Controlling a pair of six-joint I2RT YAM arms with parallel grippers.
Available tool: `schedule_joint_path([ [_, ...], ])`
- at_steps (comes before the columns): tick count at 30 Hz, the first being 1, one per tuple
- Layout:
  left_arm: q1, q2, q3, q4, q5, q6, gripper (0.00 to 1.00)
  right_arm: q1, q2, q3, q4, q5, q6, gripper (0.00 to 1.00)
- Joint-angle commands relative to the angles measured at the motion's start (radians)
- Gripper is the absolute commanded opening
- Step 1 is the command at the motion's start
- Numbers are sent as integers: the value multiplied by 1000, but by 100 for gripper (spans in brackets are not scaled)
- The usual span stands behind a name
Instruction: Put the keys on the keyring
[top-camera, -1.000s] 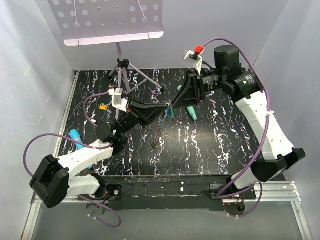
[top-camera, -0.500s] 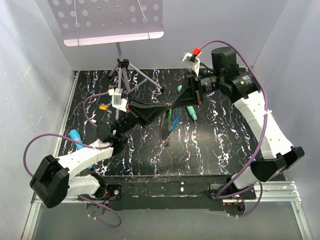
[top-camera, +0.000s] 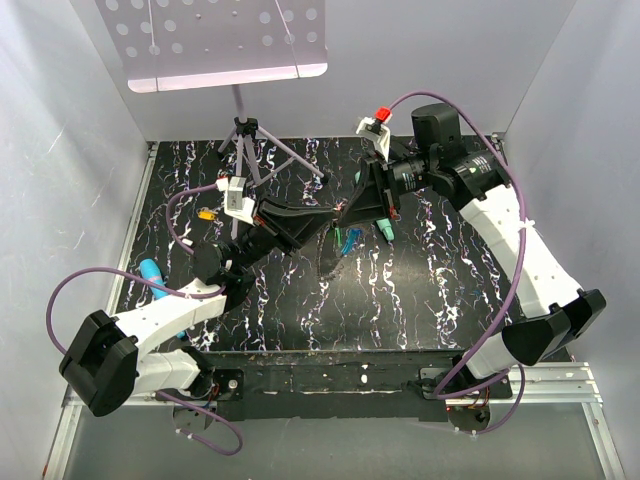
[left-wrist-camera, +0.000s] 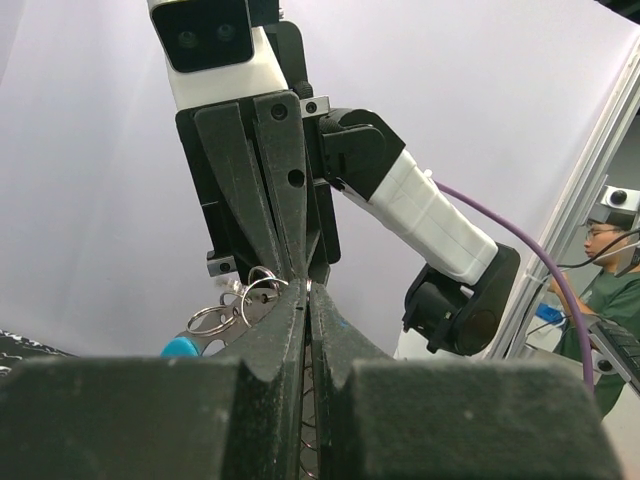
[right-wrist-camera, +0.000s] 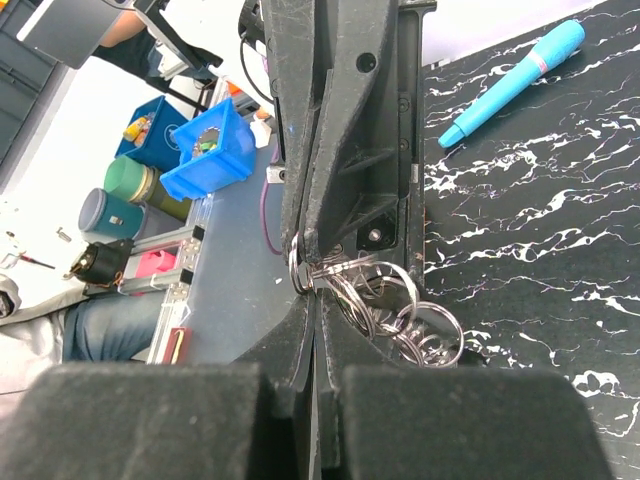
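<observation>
Steel rings of the keyring (right-wrist-camera: 415, 330) are pinched between both closed jaw pairs where your left gripper (left-wrist-camera: 307, 292) meets your right gripper (right-wrist-camera: 312, 290), mid-air above centre; the yellow-orange key (top-camera: 207, 213) lies at far left, apparently not yet threaded.

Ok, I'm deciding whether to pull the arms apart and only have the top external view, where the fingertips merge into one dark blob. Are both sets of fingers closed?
Observer: Yes, each wrist view shows its own fingers pressed together, left gripper and right gripper alike.
Operator: Anything caught at the tips?
Observer: A bunch of metal split rings hangs right where the tips meet.
Operator: And on the left side?
Observer: A beaded chain runs down the slit between the left fingers.
</observation>
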Motion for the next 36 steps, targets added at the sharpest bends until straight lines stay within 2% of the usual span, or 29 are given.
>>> schedule_joint_path([
  [1, -4, -30, 36, 243, -37, 3, 0, 15, -9, -9, 45, -6, 23, 1],
  [6, -2, -36, 31, 241, -34, 6, 0, 15, -9, -14, 58, -4, 35, 1],
  [11, -4, -53, 14, 228, -31, 13, 0, 3, -25, 0, 25, 2, 1, 27],
  [19, -2, -94, -22, 186, -29, 32, 0, -46, -67, 8, -10, -12, -43, 36],
  [21, -4, -100, -27, 175, -29, 35, 0, -58, -74, 12, -31, -22, -54, 41],
  [23, -2, -111, -30, 148, -25, 44, 0, -67, -78, 34, -88, -26, -146, 48],
  [25, -2, -131, -27, 81, -16, 59, 0, -72, -86, 52, -163, -18, -253, 54],
  [30, -2, -191, 33, -290, 58, 140, 0, -71, -118, 9, -261, -15, -468, 60],
  [36, -1, -225, 125, -691, 104, 251, 0, -63, -130, -58, -254, -6, -534, 59],
])
